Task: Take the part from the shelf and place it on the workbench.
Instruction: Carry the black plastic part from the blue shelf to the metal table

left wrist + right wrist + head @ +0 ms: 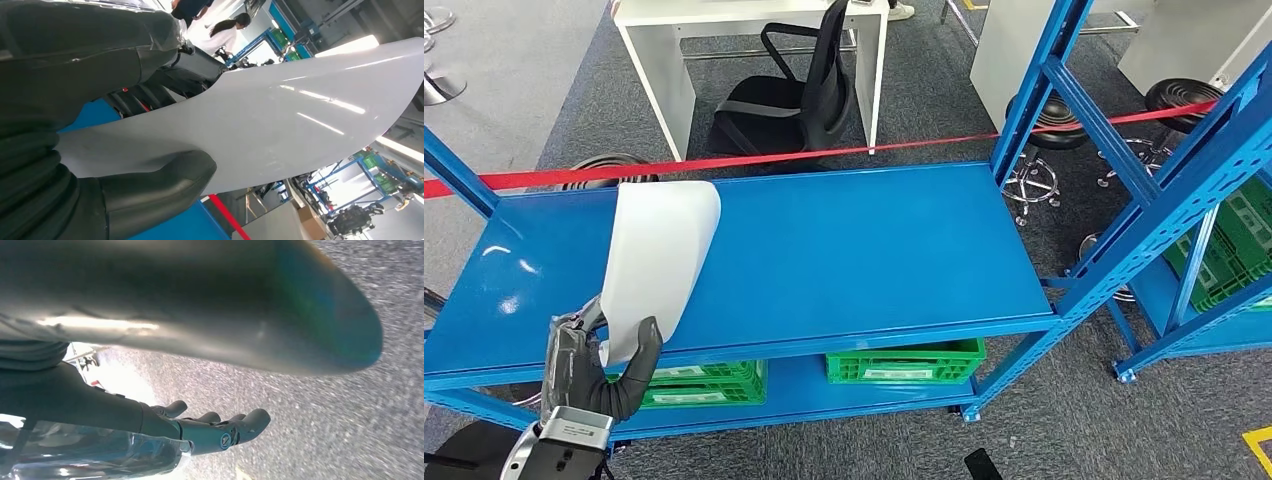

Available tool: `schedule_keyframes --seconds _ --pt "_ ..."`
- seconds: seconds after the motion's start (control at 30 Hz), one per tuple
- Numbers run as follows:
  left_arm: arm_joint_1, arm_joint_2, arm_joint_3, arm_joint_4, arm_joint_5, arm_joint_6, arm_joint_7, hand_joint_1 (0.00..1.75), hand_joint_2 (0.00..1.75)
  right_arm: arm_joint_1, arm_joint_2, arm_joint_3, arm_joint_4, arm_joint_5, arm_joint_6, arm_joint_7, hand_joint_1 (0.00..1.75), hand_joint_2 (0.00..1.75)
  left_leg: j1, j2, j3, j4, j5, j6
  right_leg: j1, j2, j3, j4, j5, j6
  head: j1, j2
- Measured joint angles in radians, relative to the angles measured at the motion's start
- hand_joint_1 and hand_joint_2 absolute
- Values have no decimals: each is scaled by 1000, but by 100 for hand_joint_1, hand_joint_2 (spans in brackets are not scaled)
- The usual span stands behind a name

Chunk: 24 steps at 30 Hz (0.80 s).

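Observation:
The part is a long, curved, glossy white panel (659, 262). It stands over the left end of the blue shelf (854, 250). My left hand (594, 365) grips its near end from below, thumb on one face and dark fingers behind. In the left wrist view the white panel (280, 125) stretches away from my left hand (100, 150), with the thumb (160, 182) pressed on its face. My right hand (210, 427) hangs over grey carpet with its fingers loosely extended and nothing in them.
Green crates (904, 362) sit on the lower shelf level. A red tape (824, 152) runs behind the shelf. Beyond it stand a white desk (754, 30), a black office chair (799, 95) and black stools (1049, 120). Another blue rack (1214, 230) stands at the right.

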Motion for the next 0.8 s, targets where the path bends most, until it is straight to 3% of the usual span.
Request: schedule_keyframes --seconds 0.03,0.1,0.17,0.2,0.27,0.3,0.37,0.43,0.47,0.5,0.53,0.57,0.6,0.67,0.73,0.8 --pt "0 0 0 0 -1 0 0 175 175 0 0 0 0 0 0 0 0 0 1 1 -12 5 5 -2 -1 0 27 -25 27 1 0 0" --pt "-1 0 0 0 -3 1 0 175 175 -1 0 0 0 0 0 0 0 0 2 1 -32 22 12 -9 -2 0 123 -163 77 1 1 0" --pt "-3 0 -1 0 -5 3 1 175 175 -3 0 0 0 0 0 0 0 0 -1 0 -46 38 18 -18 -1 2 187 -271 81 -9 1 0" --pt "-4 0 -1 0 -6 3 1 175 175 -4 1 0 0 -1 0 0 0 0 -2 0 -50 42 23 -23 0 3 194 -289 74 -16 0 0" --pt "-5 1 -1 0 -6 4 2 175 175 -3 2 0 0 -1 0 0 0 0 -2 -2 -55 43 31 -34 0 3 182 -290 83 -33 0 0" --pt "-5 1 -1 0 -6 4 2 175 175 -3 2 0 0 -1 0 0 0 0 -1 -3 -62 51 19 -39 -1 1 173 -290 92 -43 -1 0" --pt "-6 2 -2 0 -6 6 3 175 175 -5 3 -1 0 -2 0 0 0 0 2 -5 -88 116 -56 -49 -4 -2 152 -291 112 -58 -5 0" --pt "-6 2 -3 1 -6 8 3 175 175 -5 3 -2 0 -2 0 0 0 0 5 -5 -120 239 -146 -56 -3 -3 126 -290 134 -62 -8 0" --pt "-6 3 -3 2 -6 8 3 175 175 -5 3 -2 0 -2 0 0 0 0 6 -5 -127 290 -164 -57 -3 -3 112 -289 144 -62 -8 0" --pt "-7 3 -3 3 -6 9 2 175 175 -4 3 -2 0 -2 0 0 0 0 6 -5 -122 314 -161 -57 -2 -4 100 -289 153 -61 -8 0" --pt "-8 3 -3 5 -6 9 2 175 175 -5 3 -2 0 -2 0 0 0 0 6 -5 -98 302 -139 -55 -2 -4 88 -289 163 -59 -8 0" --pt "-10 3 -3 5 -6 8 2 175 175 -5 3 -2 0 -2 0 0 0 0 6 -5 -57 252 -110 -52 -1 -3 78 -289 171 -57 -8 0" --pt "-13 3 -3 6 -6 8 2 175 175 -5 4 -2 0 -2 0 0 0 0 5 -6 -4 180 -88 -48 -1 -3 71 -289 179 -55 -8 0" --pt "-23 3 -3 6 -6 8 1 175 175 -5 6 -3 0 -2 0 0 0 0 1 -7 86 43 -77 -40 2 -2 62 -288 194 -45 -7 0" --pt "-31 4 -3 6 -5 6 0 175 175 -5 6 -3 0 -2 -1 0 0 0 -4 -7 110 -9 -83 -35 2 -3 55 -289 211 -31 -7 0" --pt "-37 4 -3 7 -5 5 -1 175 175 -4 7 -3 0 -1 -1 0 0 0 -2 -4 93 -13 -68 -22 -1 -3 43 -283 209 -19 -7 0"
